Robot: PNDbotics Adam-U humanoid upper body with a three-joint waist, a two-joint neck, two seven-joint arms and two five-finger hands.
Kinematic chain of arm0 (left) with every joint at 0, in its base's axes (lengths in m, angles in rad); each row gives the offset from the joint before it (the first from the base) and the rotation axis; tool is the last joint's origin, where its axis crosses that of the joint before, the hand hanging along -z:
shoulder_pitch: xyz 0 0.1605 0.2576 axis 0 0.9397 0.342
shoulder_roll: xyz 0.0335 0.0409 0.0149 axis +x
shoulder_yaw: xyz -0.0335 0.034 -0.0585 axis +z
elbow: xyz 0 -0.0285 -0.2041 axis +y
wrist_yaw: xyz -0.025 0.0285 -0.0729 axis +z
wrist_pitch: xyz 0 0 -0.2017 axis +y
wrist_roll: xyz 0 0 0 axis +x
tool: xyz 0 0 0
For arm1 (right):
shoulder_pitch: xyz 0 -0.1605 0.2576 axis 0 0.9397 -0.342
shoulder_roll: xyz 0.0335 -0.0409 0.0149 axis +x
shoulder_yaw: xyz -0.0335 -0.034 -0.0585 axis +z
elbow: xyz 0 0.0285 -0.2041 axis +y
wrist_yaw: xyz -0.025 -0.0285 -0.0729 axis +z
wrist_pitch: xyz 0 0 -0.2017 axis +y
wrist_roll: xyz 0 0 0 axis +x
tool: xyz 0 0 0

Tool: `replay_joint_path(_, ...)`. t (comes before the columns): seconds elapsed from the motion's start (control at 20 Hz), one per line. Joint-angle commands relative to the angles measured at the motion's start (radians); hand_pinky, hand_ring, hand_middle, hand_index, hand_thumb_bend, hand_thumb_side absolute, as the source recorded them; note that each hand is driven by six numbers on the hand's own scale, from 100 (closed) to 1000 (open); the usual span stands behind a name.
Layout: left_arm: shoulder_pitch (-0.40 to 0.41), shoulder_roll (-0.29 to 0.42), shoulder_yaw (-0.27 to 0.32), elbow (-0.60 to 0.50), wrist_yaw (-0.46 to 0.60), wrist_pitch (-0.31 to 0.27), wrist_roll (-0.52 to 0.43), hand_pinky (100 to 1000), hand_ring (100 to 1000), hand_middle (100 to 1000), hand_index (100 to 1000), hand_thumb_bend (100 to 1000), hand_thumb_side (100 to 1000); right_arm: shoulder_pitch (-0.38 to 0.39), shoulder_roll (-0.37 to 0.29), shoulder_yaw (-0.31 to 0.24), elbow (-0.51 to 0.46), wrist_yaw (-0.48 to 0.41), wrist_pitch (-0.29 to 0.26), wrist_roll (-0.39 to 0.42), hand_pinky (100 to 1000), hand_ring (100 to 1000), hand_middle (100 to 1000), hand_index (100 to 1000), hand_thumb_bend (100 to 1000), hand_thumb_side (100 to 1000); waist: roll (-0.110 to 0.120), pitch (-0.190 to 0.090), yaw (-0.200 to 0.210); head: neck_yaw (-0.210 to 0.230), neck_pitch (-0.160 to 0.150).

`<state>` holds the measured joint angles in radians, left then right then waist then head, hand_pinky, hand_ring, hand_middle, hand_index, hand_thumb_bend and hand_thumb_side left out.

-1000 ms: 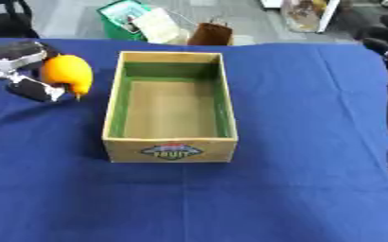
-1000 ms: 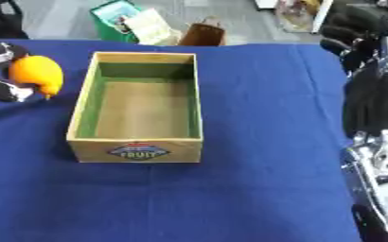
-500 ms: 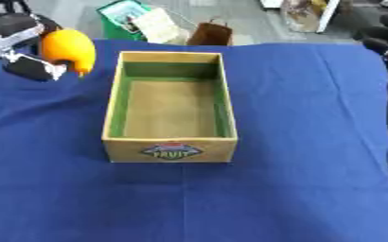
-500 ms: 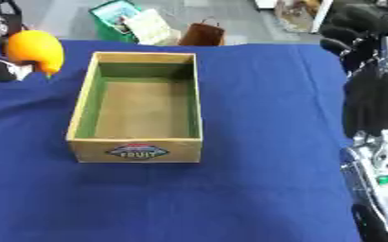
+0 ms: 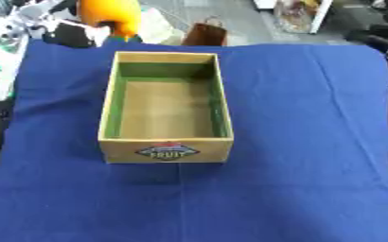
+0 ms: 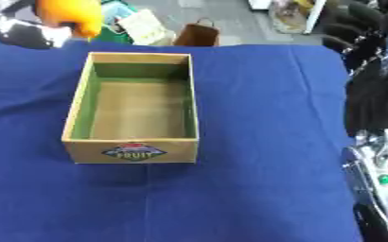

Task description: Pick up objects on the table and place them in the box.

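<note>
The robot's black-and-silver left hand (image 5: 69, 29) holds a rounded orange fruit-shaped object (image 5: 109, 14) aloft at the upper left, its fingers curled round the lower side of it, beyond the far left corner of an open rectangular wooden box (image 5: 166, 108) with green inner walls and a "FRUIT" label on its near end. The box stands with nothing in it on a dark blue tablecloth (image 5: 305, 142), while the right arm shows as dark parts along the right edge, where the right hand (image 6: 369, 28) is too unclear for its fingers to be read
</note>
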<state>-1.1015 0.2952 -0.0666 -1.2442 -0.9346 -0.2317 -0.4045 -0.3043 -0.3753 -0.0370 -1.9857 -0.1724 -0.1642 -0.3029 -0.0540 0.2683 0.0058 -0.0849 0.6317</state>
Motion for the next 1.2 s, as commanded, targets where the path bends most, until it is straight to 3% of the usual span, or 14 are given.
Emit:
replay_joint_path(0.05,-0.007,-0.034,-0.018,-0.007,-0.035,-0.003,0.039,463,575,579,668,100,290,-0.015,-0.012,-0.004,-0.014,-0.010,-0.006,0.002,771,750,718,808,100,1000,-0.001,-0.020,-0.005,0.012,-0.001)
replay_joint_path(0.5,0.007,-0.107,-0.057,0.144,-0.156,-0.010,0.052,465,569,590,684,100,279,-0.023,-0.007,-0.001,-0.014,-0.014,-0.007,0.005,771,751,718,808,100,1000,-0.001,-0.018,-0.010,0.032,-0.017)
replay_joint_path(0.65,0.020,-0.131,-0.053,0.199,-0.264,-0.033,0.051,476,584,606,698,100,266,-0.023,-0.007,-0.001,-0.014,-0.013,-0.006,0.005,771,752,718,808,100,1000,0.000,-0.018,-0.008,0.026,-0.013)
replay_joint_path(0.85,0.027,-0.146,-0.055,0.253,-0.340,-0.077,0.023,533,647,678,784,100,194,-0.022,-0.007,-0.002,-0.014,-0.012,-0.005,0.004,771,752,718,808,100,1000,-0.001,-0.017,-0.006,0.013,-0.010)
replay_joint_path(1.0,0.027,-0.149,-0.061,0.271,-0.381,-0.118,-0.025,573,702,740,856,122,384,-0.022,-0.007,-0.002,-0.014,-0.012,-0.005,0.004,771,752,718,808,100,1000,-0.002,-0.017,-0.005,0.005,-0.008)
replay_joint_path(1.2,0.031,-0.148,-0.059,0.276,-0.416,-0.161,-0.077,597,732,774,904,325,591,-0.021,-0.007,-0.003,-0.014,-0.011,-0.005,0.003,771,753,718,808,100,1000,-0.005,-0.018,-0.004,-0.011,-0.001)
